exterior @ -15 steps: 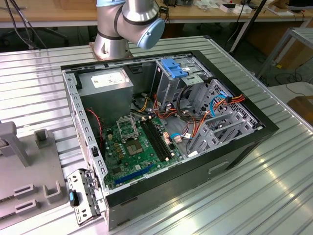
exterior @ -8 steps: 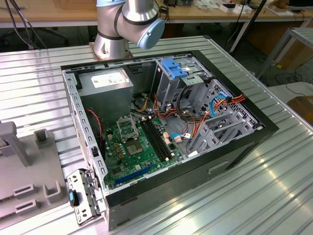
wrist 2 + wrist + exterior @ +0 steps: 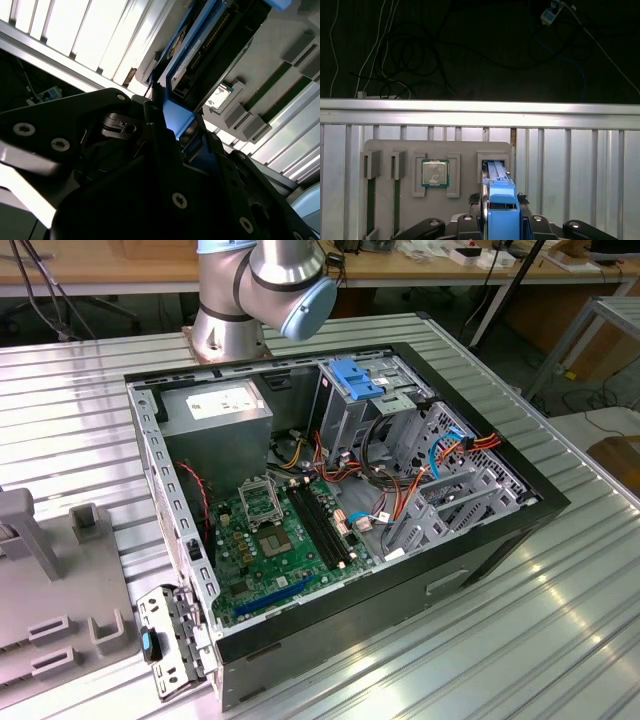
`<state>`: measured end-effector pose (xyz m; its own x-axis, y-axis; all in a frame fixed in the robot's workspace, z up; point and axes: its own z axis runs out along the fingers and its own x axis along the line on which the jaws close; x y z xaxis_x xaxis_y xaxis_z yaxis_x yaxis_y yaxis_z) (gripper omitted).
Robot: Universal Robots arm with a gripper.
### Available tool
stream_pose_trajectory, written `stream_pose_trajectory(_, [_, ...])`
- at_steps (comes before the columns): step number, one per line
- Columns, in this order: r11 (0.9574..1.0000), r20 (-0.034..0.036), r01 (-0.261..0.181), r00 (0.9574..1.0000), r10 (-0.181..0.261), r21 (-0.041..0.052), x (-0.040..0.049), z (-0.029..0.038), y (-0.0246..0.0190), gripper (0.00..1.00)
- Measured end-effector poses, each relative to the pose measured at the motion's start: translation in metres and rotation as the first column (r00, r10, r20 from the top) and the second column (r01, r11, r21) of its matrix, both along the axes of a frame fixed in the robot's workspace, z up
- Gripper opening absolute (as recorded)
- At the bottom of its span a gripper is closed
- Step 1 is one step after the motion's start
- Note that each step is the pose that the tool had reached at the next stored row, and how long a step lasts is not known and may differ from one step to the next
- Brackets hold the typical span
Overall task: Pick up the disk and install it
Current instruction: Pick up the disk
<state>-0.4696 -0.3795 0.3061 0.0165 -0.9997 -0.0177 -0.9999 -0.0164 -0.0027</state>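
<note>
The disk (image 3: 501, 200) stands on edge in a slot of the grey parts fixture (image 3: 465, 150), its bright blue rail facing the camera. My gripper (image 3: 501, 217) sits over it with one dark finger against each side of the rail, shut on it. In the second wrist view the disk (image 3: 192, 55) shows edge-on, its white label visible, with the blue rail pinched in the gripper (image 3: 175, 130). The disk's far end is still down in the fixture slot.
The fixture also carries a processor chip (image 3: 435, 173) and memory sticks (image 3: 370, 200). In the exterior view the open computer case (image 3: 480, 550) lies on the ribbed metal table, with a blue-topped drive cage (image 3: 360, 380), a power supply (image 3: 215, 410) and the fixture (image 3: 60, 580) at the exterior view's left.
</note>
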Motion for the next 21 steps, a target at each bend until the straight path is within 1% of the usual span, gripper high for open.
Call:
stream_pose_trajectory(10, [1.0, 0.0003, 0.001, 1.0, -0.001, 0.0, 0.0, 0.0001, 0.0, 0.37])
stream_pose_trajectory(13, [1.0, 0.0004, 0.001, 1.0, -0.001, -0.0002, 0.0, 0.0016, 0.0, 0.37])
stream_pose_trajectory(17, [1.0, 0.0022, 0.001, 1.0, -0.001, -0.0003, 0.0, 0.0032, 0.0, 0.37])
stream_pose_trajectory(21, [1.0, 0.0024, 0.001, 1.0, -0.001, -0.0004, 0.0, 0.0033, 0.0, 0.37])
